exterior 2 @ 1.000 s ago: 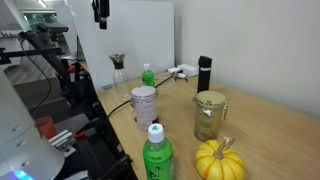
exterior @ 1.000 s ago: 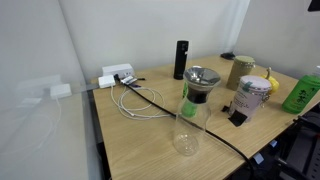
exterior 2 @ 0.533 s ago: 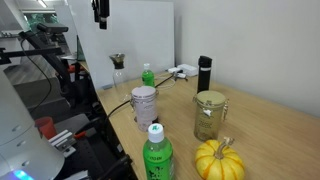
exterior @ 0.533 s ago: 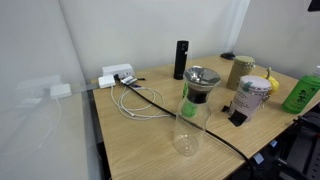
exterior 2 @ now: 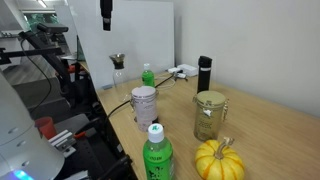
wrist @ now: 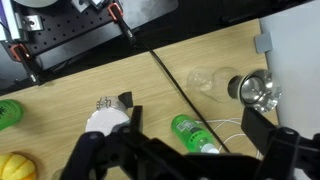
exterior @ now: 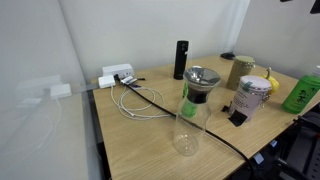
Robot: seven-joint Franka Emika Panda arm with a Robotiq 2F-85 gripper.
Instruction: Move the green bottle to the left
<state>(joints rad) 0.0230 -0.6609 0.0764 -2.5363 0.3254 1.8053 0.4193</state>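
Pincer [wrist: 190,118]: released; in the wrist view its two dark fingers [wrist: 130,120] stand wide apart with nothing between them.
Arm pose: in an exterior view the pincer [exterior 2: 105,14] hangs from the top edge, pointing straight down, high above the desk [exterior 2: 260,130] and clear of everything on it. The arm's white lower part shows at the left edge.
Green bottle [exterior 2: 148,75]: upright on the desk. From the wrist it [wrist: 190,132] lies below the gap between the fingers, untouched.
Neighbours: the glass carafe [wrist: 215,78] stands just beside the bottle on one side and the white canister [wrist: 105,120] near it on the other.
Further out: a black cylinder [exterior 2: 204,72], a glass jar [exterior 2: 208,113], a yellow pumpkin [exterior 2: 218,160] and a second, white-capped green bottle [exterior 2: 155,150] stand well apart from the pincer.
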